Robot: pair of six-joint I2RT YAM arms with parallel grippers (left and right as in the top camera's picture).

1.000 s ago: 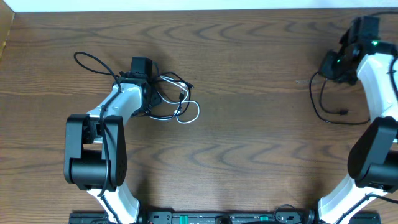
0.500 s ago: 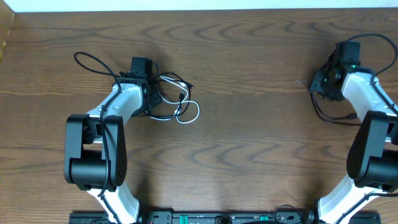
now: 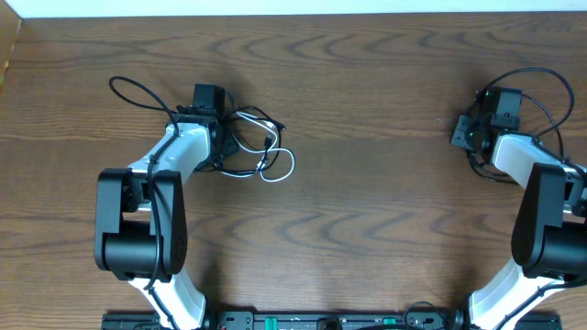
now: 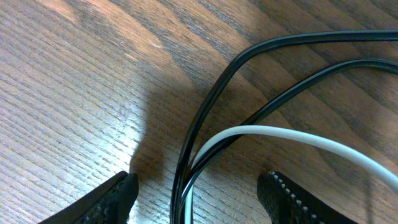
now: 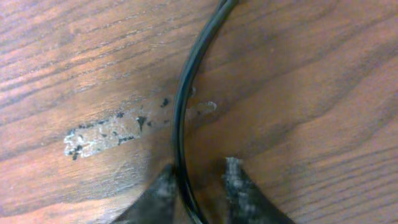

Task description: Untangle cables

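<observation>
Black and white cables lie tangled (image 3: 261,151) on the wooden table, left of centre. My left gripper (image 3: 225,137) is down over the tangle. In the left wrist view it (image 4: 199,190) stands open, and two black strands (image 4: 214,93) and the white cable (image 4: 298,138) pass between its fingers. At the far right my right gripper (image 3: 463,133) is low over another thin black cable (image 3: 479,168). There the jaws (image 5: 199,171) are narrowly apart around that cable (image 5: 186,81), which touches the left finger only.
The table's far edge (image 3: 293,13) runs along the top of the overhead view. A pale scuff mark (image 5: 112,134) shows on the wood just left of the right gripper. The right arm's own thicker black wire (image 3: 541,73) loops above its wrist.
The right arm has swung from the far right corner leftward and toward me, coming down onto the black cable; its jaws opened wide, then narrowed. The left arm and the tangle have not moved.
</observation>
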